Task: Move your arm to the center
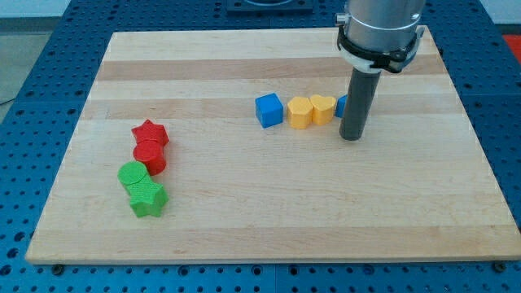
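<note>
- Camera view: my tip (351, 137), a bare dark rod with no claw to open or clench, rests on the pale wooden tabletop (269, 220), right of centre.
- Tabletop centre lies toward the view's left and slightly lower, below the blue cube (269, 110); judged an unobstructed slide.

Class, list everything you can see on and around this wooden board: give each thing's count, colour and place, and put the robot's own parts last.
Blue cube: 1, blue, just above the centre.
Yellow blocks: 2, yellow, right of the blue cube; a hexagon-like one, then a heart-like one.
Second blue block: 1, blue, mostly hidden behind the rod; shape unclear.
Red star: 1, red, view's left.
Red round block: 1, red, below the star.
Green round block: 1, green, below the reds.
Green star: 1, green, lowest on the left.
Wooden board: 1, pale wood.
Blue table: 1, blue, around the board.
My tip: 1, dark, right of the yellow blocks, in front of the hidden blue block.
</note>
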Tool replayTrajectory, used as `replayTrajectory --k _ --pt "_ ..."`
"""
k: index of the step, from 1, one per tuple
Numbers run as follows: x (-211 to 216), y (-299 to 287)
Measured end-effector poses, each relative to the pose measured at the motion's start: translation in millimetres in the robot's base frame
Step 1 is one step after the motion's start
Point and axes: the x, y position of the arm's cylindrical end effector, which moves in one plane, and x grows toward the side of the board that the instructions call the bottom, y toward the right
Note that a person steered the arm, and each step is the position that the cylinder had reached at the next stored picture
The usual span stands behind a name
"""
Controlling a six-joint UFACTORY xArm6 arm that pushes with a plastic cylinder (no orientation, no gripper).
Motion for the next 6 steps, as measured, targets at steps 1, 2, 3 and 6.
replayTrajectory --k 1,2,3,6 --pt "1 0" --pt "21 -3" --pt "22 -31" --pt "-11 -154"
